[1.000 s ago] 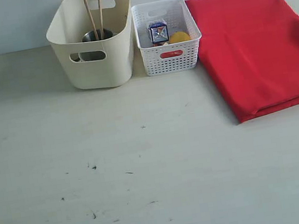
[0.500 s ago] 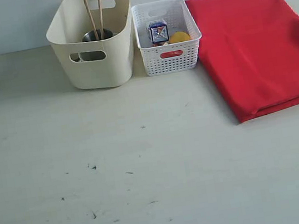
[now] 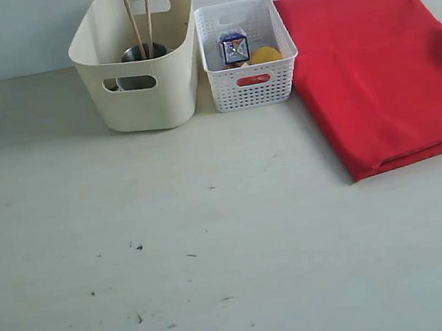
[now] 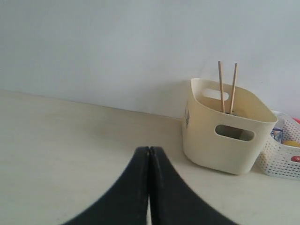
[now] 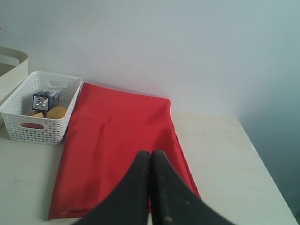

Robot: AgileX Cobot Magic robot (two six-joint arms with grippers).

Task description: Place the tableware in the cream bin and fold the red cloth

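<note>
Chopsticks [image 3: 131, 21] standing in cream bin [image 3: 146, 108]; red cloth [image 3: 381, 66] folded on counter [image 3: 218, 257]; left claw [image 4: 149, 151] and right claw [image 5: 150, 154] both pressed together, empty

Chopsticks [image 3: 131, 21] stand upright in the steel cup [image 3: 132, 56] inside the cream bin [image 3: 146, 110]; the red cloth [image 3: 381, 66] lies folded flat.

I am finding nothing I can read. I am looking at the small carton [image 3: 233, 47] in the white basket [image 3: 230, 89]; its blue and white print is blurring into shapes. I am also seeing dark marks on the cream bin [image 4: 206, 145], too small to read.
</note>
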